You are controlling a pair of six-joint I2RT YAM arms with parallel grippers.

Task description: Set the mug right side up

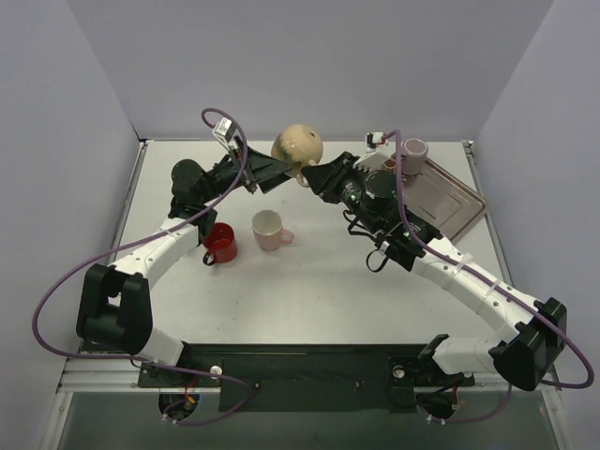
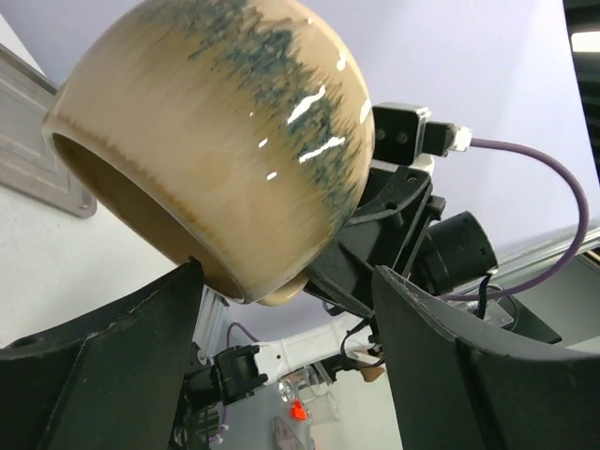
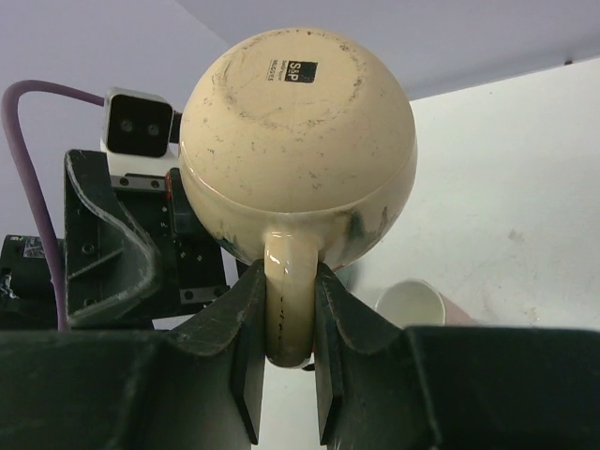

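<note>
A round beige mug (image 1: 298, 145) with dark streaks is held in the air over the back of the table. My right gripper (image 1: 317, 174) is shut on its handle (image 3: 289, 300). In the right wrist view the mug's base (image 3: 295, 103) with a small label faces the camera, above the gripper (image 3: 289, 281). My left gripper (image 1: 277, 169) is open just beside the mug. In the left wrist view the mug (image 2: 216, 141) is tilted with its opening down and to the left, above the spread gripper (image 2: 286, 277). The left fingers do not grip it.
A red mug (image 1: 221, 243) and a pink mug (image 1: 270, 229) stand on the white table below the left arm. The pink mug also shows in the right wrist view (image 3: 412, 302). A brown tray (image 1: 455, 202) at the back right holds a mauve cup (image 1: 413, 153).
</note>
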